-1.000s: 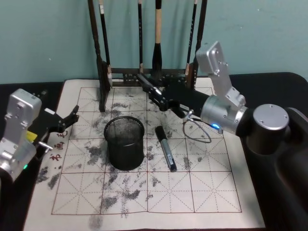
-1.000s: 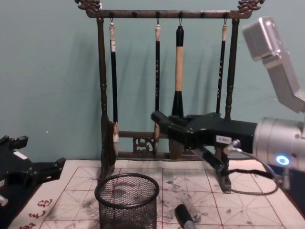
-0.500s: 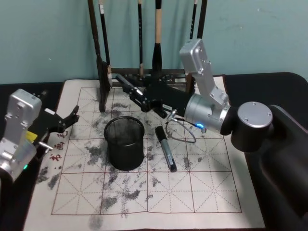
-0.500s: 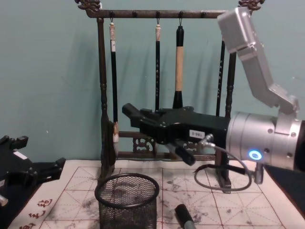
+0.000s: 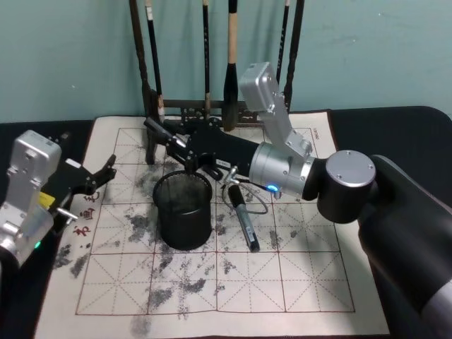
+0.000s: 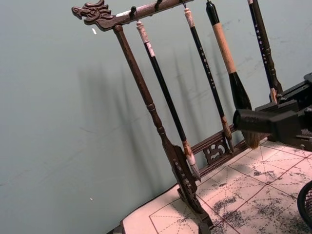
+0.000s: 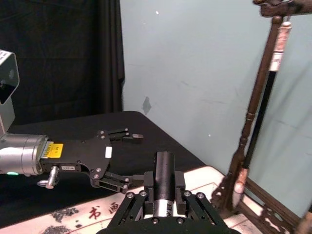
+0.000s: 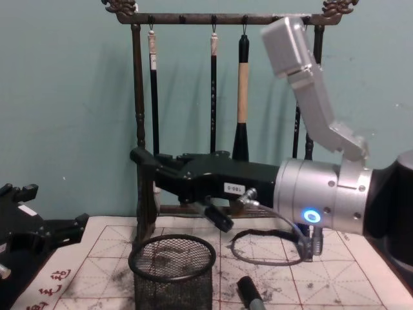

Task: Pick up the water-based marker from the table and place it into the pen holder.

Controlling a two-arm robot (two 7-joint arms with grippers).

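Observation:
My right gripper (image 5: 175,145) hovers just above the far rim of the pen holder (image 5: 183,210), a black wire-mesh cup on the calligraphy mat. It is shut on a black marker (image 7: 165,174), whose lower end slants down toward the cup (image 8: 171,271) in the chest view (image 8: 218,218). A second black marker (image 5: 244,220) lies flat on the mat right of the cup. My left gripper (image 5: 106,171) rests open and holding nothing at the mat's left edge.
The tall dark wooden brush rack (image 5: 150,106) with several hanging brushes stands right behind the cup and the right gripper. The ink-stained grid mat (image 5: 296,282) has bare room in front. A loose cable (image 8: 264,248) loops under the right wrist.
The right arm has swung left with its marker, from in front of the rack's right side to above the pen holder. The left arm and the lying marker stayed put.

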